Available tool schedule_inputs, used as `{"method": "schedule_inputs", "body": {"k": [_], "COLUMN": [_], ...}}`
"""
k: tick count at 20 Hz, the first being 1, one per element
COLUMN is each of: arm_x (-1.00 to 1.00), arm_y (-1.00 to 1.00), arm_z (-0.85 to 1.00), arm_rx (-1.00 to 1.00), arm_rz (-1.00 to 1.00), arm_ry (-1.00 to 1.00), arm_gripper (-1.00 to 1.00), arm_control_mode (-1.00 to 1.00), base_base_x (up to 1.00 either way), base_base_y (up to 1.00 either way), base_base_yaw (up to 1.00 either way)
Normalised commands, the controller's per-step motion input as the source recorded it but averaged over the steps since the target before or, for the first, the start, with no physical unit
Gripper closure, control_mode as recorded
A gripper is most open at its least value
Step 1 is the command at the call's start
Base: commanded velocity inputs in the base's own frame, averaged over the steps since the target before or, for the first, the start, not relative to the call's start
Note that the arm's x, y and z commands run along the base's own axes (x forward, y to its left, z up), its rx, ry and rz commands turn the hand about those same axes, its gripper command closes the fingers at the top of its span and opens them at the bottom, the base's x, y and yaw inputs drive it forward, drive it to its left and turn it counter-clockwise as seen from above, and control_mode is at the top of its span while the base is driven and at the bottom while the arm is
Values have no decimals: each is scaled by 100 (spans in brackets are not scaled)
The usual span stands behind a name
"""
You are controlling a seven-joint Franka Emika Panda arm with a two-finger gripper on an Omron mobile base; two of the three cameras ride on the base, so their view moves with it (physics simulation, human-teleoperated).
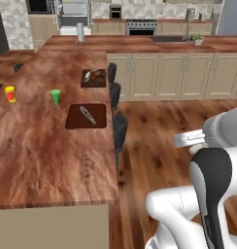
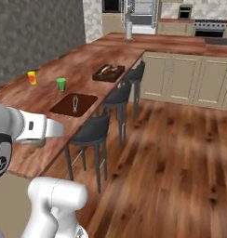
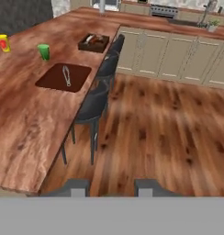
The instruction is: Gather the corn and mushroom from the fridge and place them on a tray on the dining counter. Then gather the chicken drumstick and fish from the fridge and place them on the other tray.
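We see our hand point(image 3: 111, 187) pressed together, holding nothing, above the floor; the fish point(image 1: 88, 115) lies on the near tray point(image 1: 76, 121) on the bench point(image 1: 38, 151)

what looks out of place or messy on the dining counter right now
Nothing looks spilled or damaged. Both dark trays lie flat near the counter edge: the near tray holds one slim pale item, the far tray a small pile. The green cup and yellow cup stand upright.
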Motion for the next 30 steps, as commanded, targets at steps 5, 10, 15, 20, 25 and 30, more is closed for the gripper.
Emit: {"method": "schedule_inputs", "body": {"k": [5, 10, 15, 20, 25, 30], "arm_x": [0, 0, 0, 0, 10, 59], "arm_y": [0, 0, 0, 0, -6, -11], "arm_z": [0, 0, 0, 0, -10, -50], "arm_rx": [0, 0, 0, 0, 1, 2], "arm_rz": [0, 0, 0, 0, 6, 27], "arm_ry": [0, 0, 0, 0, 4, 23], "arm_gripper": [100, 100, 100, 100, 100, 100], "arm_control_mode": [100, 100, 100, 100, -100, -100], "base_base_x": [56, 61, 57, 50, 35, 0], "base_base_y": [-58, -50, -40, -48, -38, 0], "base_base_yaw": [51, 42, 35, 32, 23, 0]}}
